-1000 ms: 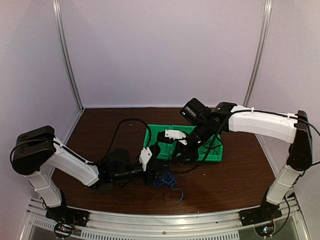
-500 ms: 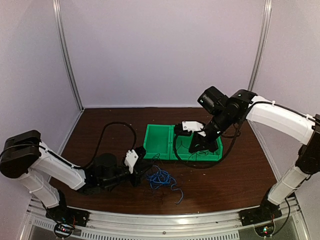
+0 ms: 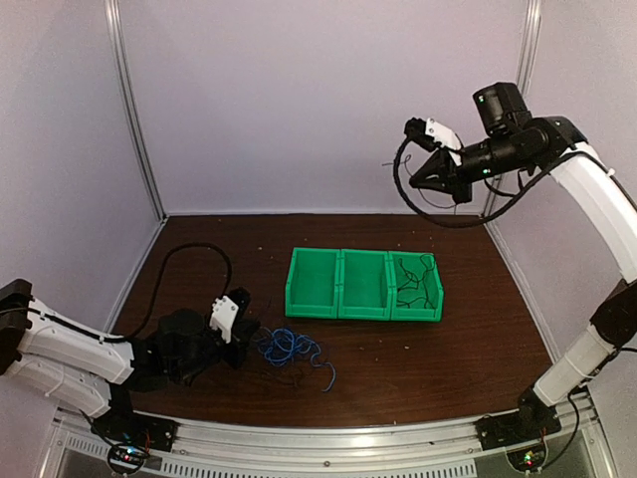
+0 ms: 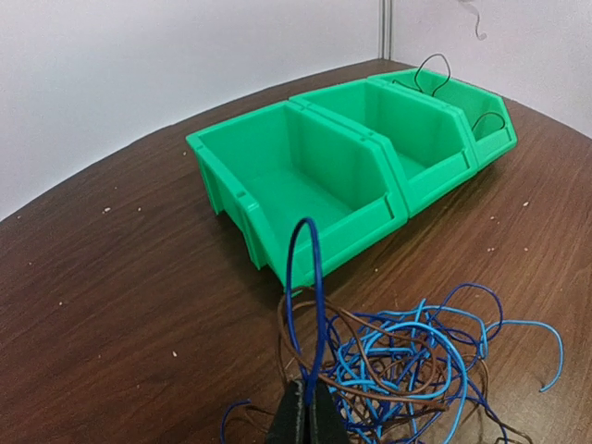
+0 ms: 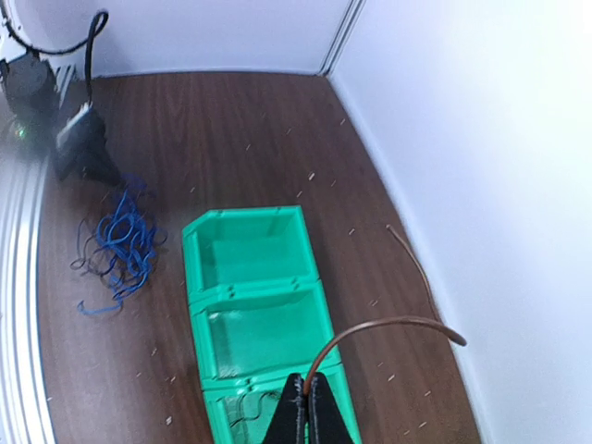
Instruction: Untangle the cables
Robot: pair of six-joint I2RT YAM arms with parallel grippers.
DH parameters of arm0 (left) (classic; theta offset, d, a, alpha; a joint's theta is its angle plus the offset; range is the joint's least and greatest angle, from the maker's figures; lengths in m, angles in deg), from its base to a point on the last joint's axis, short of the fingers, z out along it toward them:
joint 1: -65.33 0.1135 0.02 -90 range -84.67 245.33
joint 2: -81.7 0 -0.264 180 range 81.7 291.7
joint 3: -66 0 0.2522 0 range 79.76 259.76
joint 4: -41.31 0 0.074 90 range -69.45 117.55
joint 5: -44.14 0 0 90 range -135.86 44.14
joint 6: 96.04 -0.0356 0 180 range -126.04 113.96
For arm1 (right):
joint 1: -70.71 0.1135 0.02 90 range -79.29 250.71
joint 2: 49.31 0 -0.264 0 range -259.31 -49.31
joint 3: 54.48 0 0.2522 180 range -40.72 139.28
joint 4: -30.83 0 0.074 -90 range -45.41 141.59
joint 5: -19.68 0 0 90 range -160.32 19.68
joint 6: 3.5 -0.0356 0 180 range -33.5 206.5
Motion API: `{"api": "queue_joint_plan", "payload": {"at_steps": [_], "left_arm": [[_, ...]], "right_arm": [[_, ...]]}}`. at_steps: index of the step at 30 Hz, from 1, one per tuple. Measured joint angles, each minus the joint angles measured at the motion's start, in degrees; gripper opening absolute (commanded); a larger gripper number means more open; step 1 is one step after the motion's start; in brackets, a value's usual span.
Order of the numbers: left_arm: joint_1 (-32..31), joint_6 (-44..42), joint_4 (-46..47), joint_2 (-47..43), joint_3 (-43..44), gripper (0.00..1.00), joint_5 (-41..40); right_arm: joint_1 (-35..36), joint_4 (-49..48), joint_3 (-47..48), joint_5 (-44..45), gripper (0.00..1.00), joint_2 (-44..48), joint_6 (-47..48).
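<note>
**A:** The cables (image 3: 289,349) lie in a loose blue-and-brown tangle on the table (image 3: 468,339), touching the tips of the left hand (image 4: 305,418) and spreading just ahead of it. How is that hand set?

**B:** It is pinched tight on one dark blue loop (image 4: 305,268) that stands up from its fingertips. The right hand (image 5: 303,402) is raised high and nipped tight on a single brown wire (image 5: 388,324). The tangle sits far below it, off to one side.

**A:** What makes this step go well?

**B:** I'd use the left pinch as a low, firm anchor and carry the brown wire clear. I can't tell whether its tail is caught in the pile, so go slowly and watch for drag.

**A:** And then?

**B:** Probably down into the green bins (image 3: 338,311) beneath the right hand. One end compartment already has dark wires (image 3: 413,281) in it.
</note>
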Motion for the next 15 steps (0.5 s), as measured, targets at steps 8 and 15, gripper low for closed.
{"api": "queue_joint_plan", "payload": {"at_steps": [8,15], "left_arm": [[0.00,2.32,-4.72,-1.14,-0.46,0.00,-0.74],[0.00,2.69,-5.49,-3.37,-0.52,0.00,-0.72]], "right_arm": [[-1.95,-10.95,12.07,1.66,0.00,-0.17,-3.96],[-2.99,-19.93,2.14,4.22,0.00,0.26,-4.92]]}}
